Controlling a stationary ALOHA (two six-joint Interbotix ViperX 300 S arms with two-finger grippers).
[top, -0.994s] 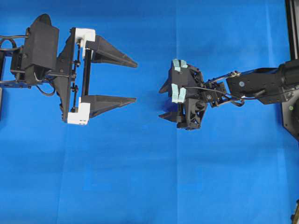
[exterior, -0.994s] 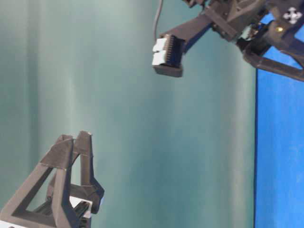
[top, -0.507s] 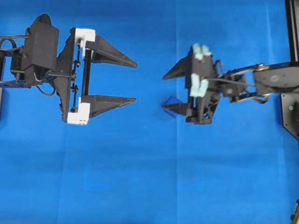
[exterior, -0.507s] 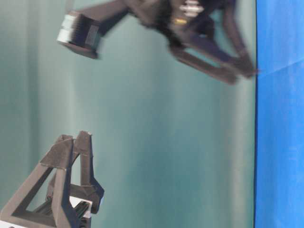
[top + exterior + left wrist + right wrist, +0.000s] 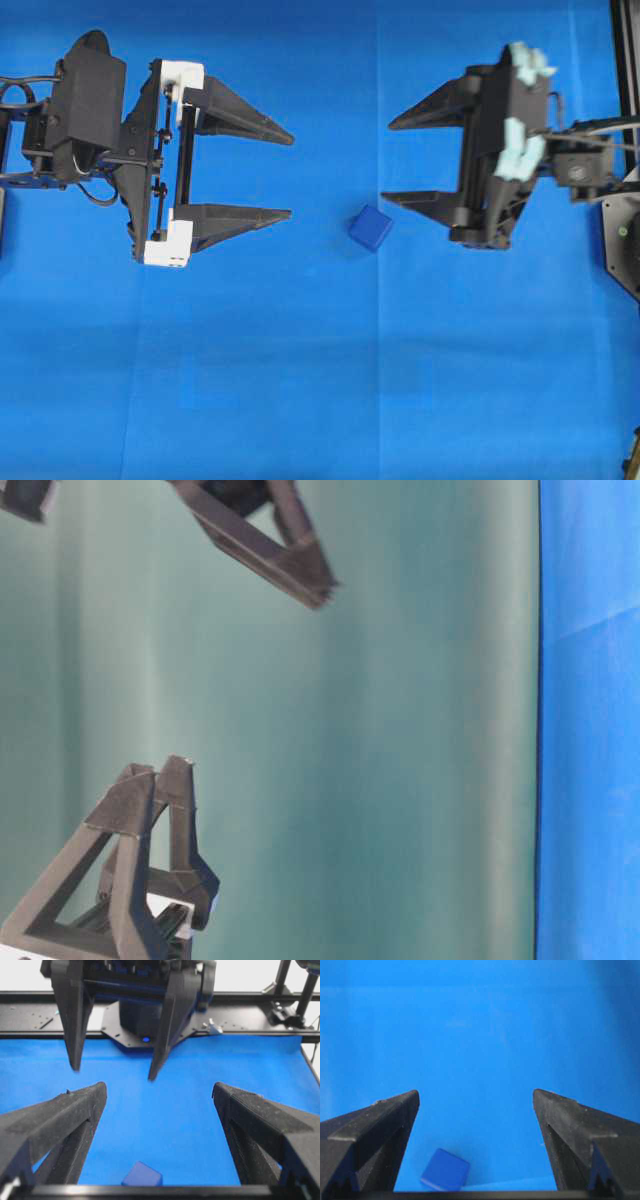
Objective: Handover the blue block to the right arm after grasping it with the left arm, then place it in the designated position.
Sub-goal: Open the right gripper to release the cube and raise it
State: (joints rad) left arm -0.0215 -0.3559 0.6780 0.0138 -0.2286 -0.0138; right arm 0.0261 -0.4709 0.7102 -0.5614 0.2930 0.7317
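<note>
Blue cloth point(image 5: 300, 380) covers the bench from edge to edge; the blue block point(image 5: 371, 228) now lies bare on it near the middle, between the two grippers and touching neither, where one second ago it was hidden beneath the right arm's gripper point(image 5: 390, 160); that gripper has since drawn back toward the right edge and lifted clear, fingers spread wide and empty, and its wrist view shows the block point(image 5: 445, 1176) low in frame on the cloth; the left arm's gripper point(image 5: 292, 175) has not moved, fingers fully apart, holding nothing, the block point(image 5: 142, 1176) just ahead of it; judged from this layout, the block has been released and set down, so the task appears essentially complete.
</note>
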